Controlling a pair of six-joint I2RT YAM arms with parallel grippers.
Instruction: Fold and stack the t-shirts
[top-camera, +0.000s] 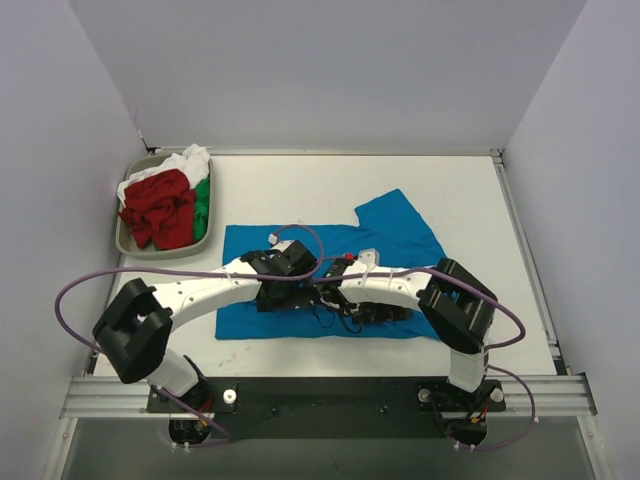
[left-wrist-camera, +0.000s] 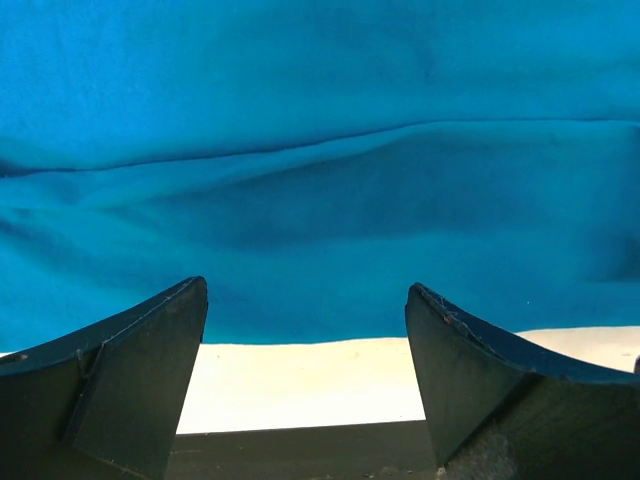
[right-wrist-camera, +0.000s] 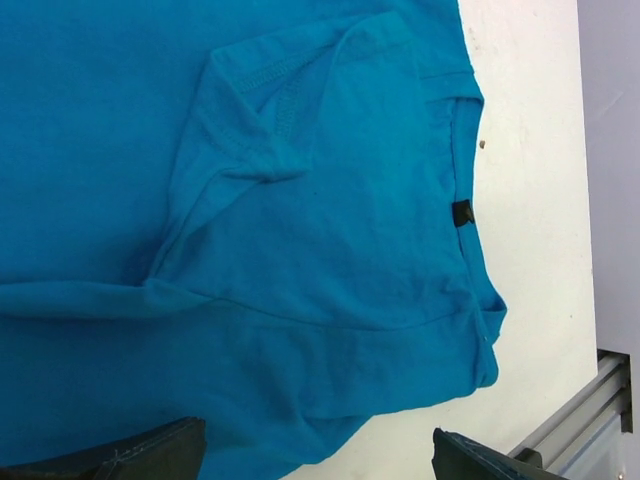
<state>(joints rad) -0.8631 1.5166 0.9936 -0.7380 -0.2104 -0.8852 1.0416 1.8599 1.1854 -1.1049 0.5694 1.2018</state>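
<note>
Your left gripper (left-wrist-camera: 305, 290) is spread wide, with the blue shirt (left-wrist-camera: 320, 150) dead ahead at 12 o'clock. Your right gripper (right-wrist-camera: 318, 432) is spread too, shirt also at 12.

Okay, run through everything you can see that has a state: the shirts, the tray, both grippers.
blue t-shirt: spread on the table, wrinkled, one sleeve turned in over the body
red t-shirt: crumpled in the tray
green t-shirt: crumpled, mostly under the red one
white t-shirt: crumpled, spilling over the tray's far rim
tray: full of shirts
left gripper: open, empty, at the blue shirt's edge
right gripper: open, empty
</note>
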